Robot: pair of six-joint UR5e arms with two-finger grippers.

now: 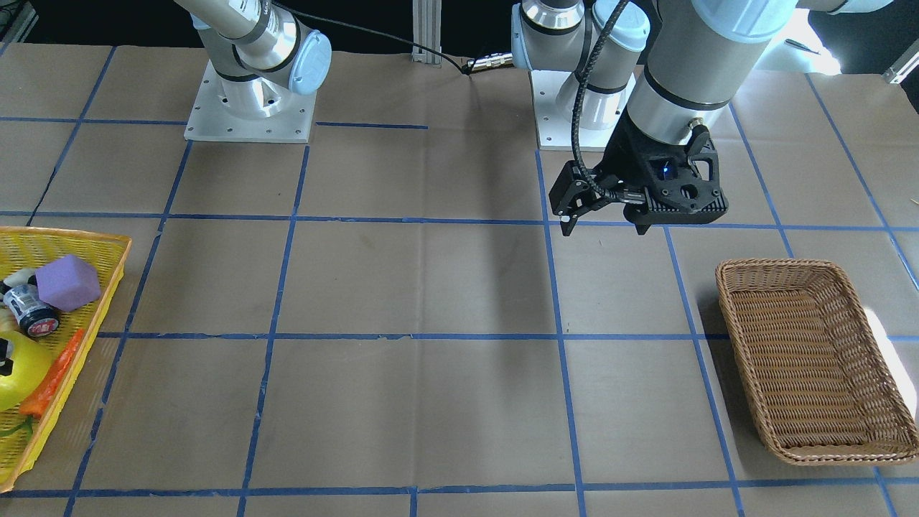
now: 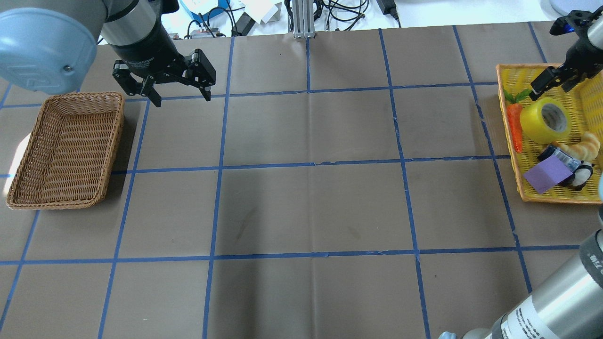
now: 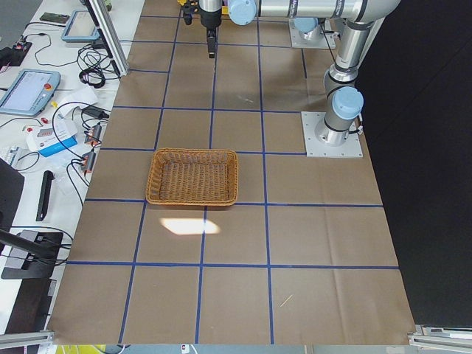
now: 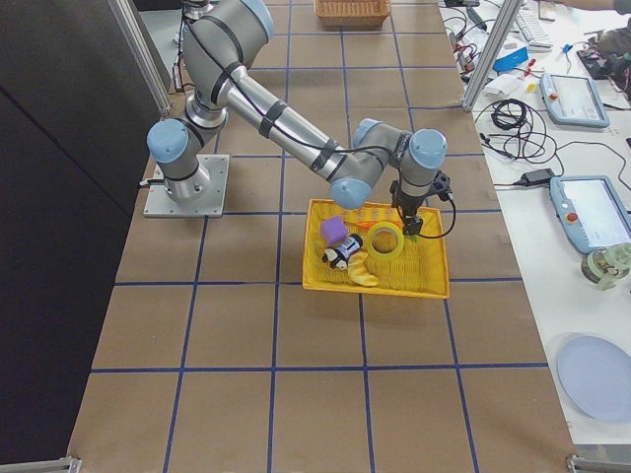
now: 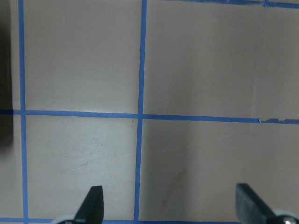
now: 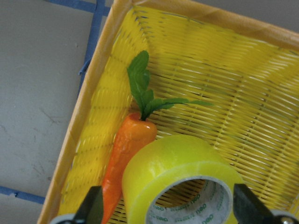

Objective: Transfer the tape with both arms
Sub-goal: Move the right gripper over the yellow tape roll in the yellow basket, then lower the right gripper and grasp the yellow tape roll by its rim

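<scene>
The yellow tape roll (image 2: 534, 121) lies tilted in the yellow tray (image 2: 502, 75) at the table's right end, its pale core facing up. It also shows in the right wrist view (image 6: 177, 161) and the exterior right view (image 4: 386, 239), and is partly cut off in the front view (image 1: 18, 373). My right gripper (image 2: 549, 89) is open just above the roll. In the right wrist view (image 6: 169, 205) its fingers stand on either side of the roll. My left gripper (image 2: 183, 100) is open and empty above bare table, beside the wicker basket. It also shows in the front view (image 1: 604, 228) and the left wrist view (image 5: 170, 203).
An orange carrot (image 6: 126, 154) lies against the tape's left side. A purple block (image 2: 546, 174), a croissant (image 2: 579, 146) and a small jar share the tray. A wicker basket (image 2: 113, 141) sits at the left end. Blue tape lines mark a grid on the brown table.
</scene>
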